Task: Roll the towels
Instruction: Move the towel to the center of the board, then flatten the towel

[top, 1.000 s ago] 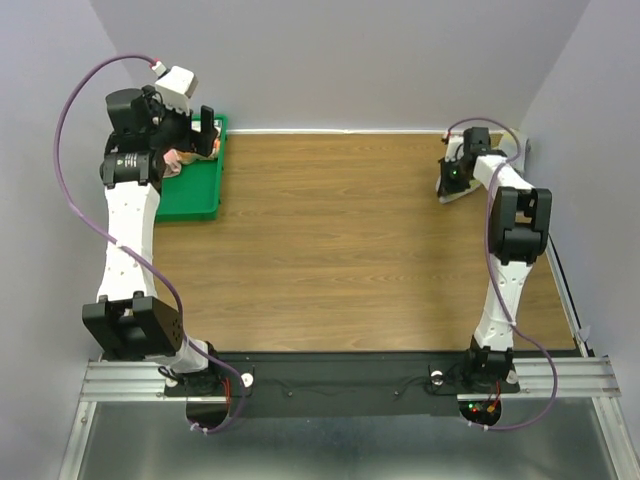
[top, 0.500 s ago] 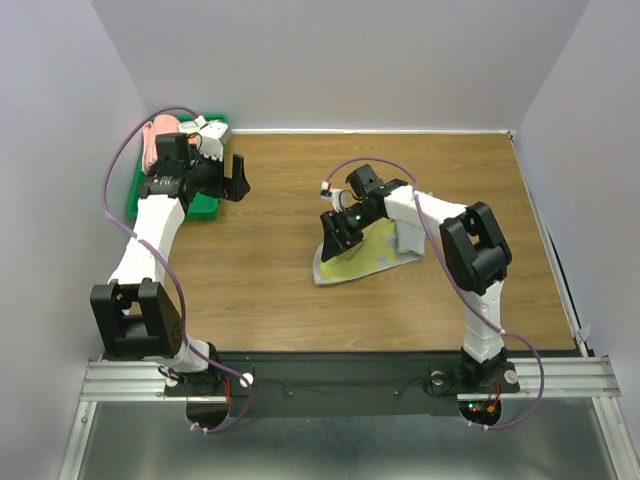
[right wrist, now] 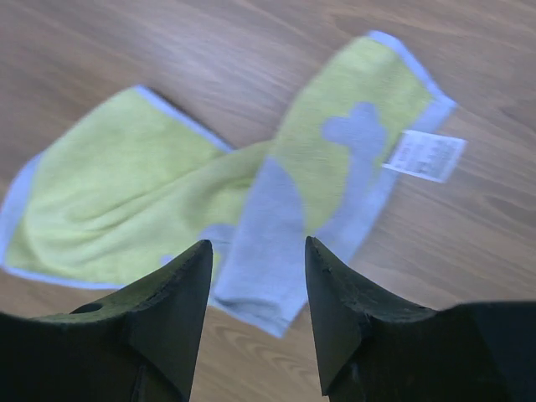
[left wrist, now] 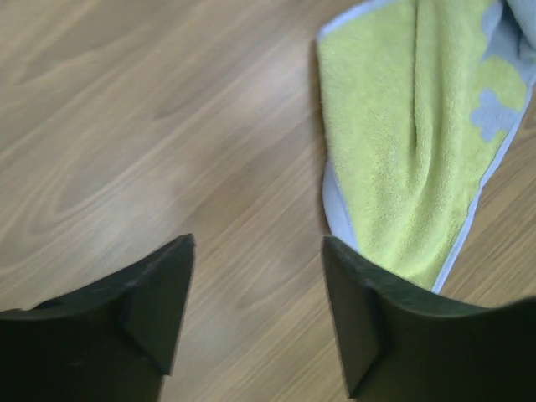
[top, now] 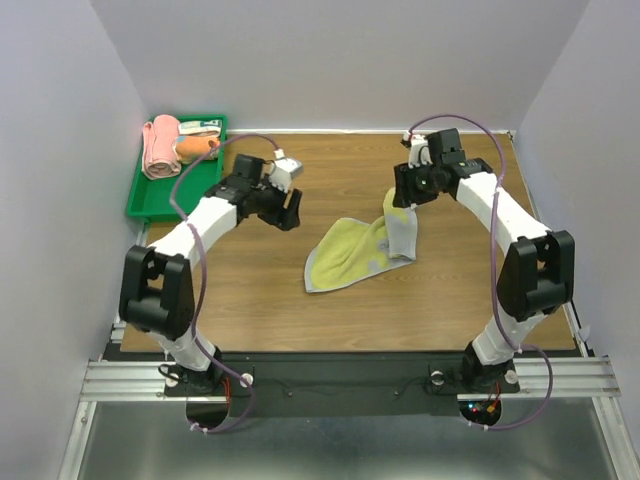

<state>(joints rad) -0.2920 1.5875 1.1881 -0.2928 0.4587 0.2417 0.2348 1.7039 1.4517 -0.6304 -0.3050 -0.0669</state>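
The brown wooden surface (top: 300,300) took up most of my view, with a green plastic tray (top: 140,205) at its far left corner. The yellow-green terry towel with the grey part (top: 350,255) lay unrolled and rumpled near the middle of the surface, one end folded over so the grey side showed. I judged it needed flattening before any roll could start. In the tray sat a pink towel roll (top: 158,147), and just beside it the orange cloth towel (top: 195,148), bunched. I could not tell how neatly it was rolled. My left claw (left wrist: 258,239) stood open and empty over bare wood just beside the towel's near edge. My right claw (right wrist: 257,243) hung open above the grey fold, gripping nothing. A small white label (right wrist: 423,155) stuck out from the hem. Nothing blocked either approach.
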